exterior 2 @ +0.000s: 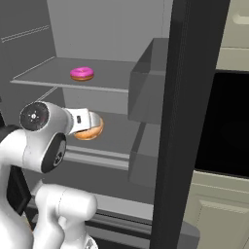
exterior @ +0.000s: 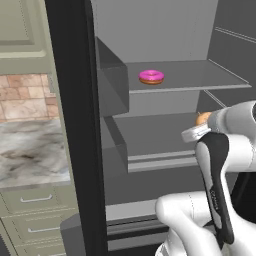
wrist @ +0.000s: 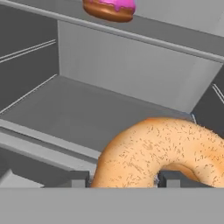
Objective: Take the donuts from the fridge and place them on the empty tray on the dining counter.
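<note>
The fridge (exterior: 72, 125) stands open, and its grey shelves show in both base views. On the upper shelf rests the pink-frosted donut (exterior: 151, 77) (exterior 2: 82, 74), whose underside peeks in at the top of the hand view (wrist: 109, 8). My gripper (exterior 2: 93, 124) (wrist: 124, 178) reaches in over the lower shelf (exterior 2: 116, 133). It is shut on the orange-tan donut (exterior 2: 90, 131) (wrist: 162, 151), with one side of the ring between the two fingertips. From the left base view my forearm hides most of that donut (exterior: 202, 118).
The black fridge door (exterior 2: 187, 121) stands edge-on to the right of my arm, with grey door bins (exterior 2: 148, 82) on its inner side. Beyond it is a black wall oven (exterior 2: 223, 131). Left of the fridge are a marble counter (exterior: 30, 155) and sage-green drawers (exterior: 35, 205).
</note>
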Motion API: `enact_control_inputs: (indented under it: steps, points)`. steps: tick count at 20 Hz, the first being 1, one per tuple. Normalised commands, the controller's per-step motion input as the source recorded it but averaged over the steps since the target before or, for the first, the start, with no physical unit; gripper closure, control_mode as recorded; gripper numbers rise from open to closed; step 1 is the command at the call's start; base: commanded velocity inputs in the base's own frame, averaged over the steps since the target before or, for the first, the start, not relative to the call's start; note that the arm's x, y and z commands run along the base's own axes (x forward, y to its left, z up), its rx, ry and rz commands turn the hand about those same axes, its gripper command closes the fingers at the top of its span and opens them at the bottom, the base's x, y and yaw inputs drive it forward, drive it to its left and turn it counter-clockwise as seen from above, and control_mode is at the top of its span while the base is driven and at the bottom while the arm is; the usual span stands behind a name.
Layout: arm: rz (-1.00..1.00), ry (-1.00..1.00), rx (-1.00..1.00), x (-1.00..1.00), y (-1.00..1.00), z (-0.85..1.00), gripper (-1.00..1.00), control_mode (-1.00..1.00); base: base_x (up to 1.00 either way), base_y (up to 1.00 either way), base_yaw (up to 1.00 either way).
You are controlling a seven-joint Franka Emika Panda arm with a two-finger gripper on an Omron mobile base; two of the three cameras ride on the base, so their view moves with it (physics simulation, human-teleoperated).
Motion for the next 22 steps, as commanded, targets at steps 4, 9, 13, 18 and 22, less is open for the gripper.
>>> enact_control_inputs:
  steps: [4, 9, 13, 18, 22]
  points:
    - [0.00, -0.02, -0.04, -0.67, 0.05, 0.03, 1.00, -1.00, 0.00, 0.00, 0.00]
    - [0.00, -0.25, 0.00, -0.85, 0.00, 0.05, 1.00, -1.00, 0.00, 0.00, 0.00]
    - [0.00, -0.14, 0.00, -0.39, 0.00, 0.11, 1.00, 1.00, 0.00, 0.00, 0.00]
    - [0.00, 0.00, 0.00, 0.00, 0.00, 0.00, 1.00, 1.00, -0.25, 0.00, 0.00]
    - [0.00, 0.00, 0.00, 0.00, 0.00, 0.00, 1.00, 1.00, -1.00, 0.00, 0.00]
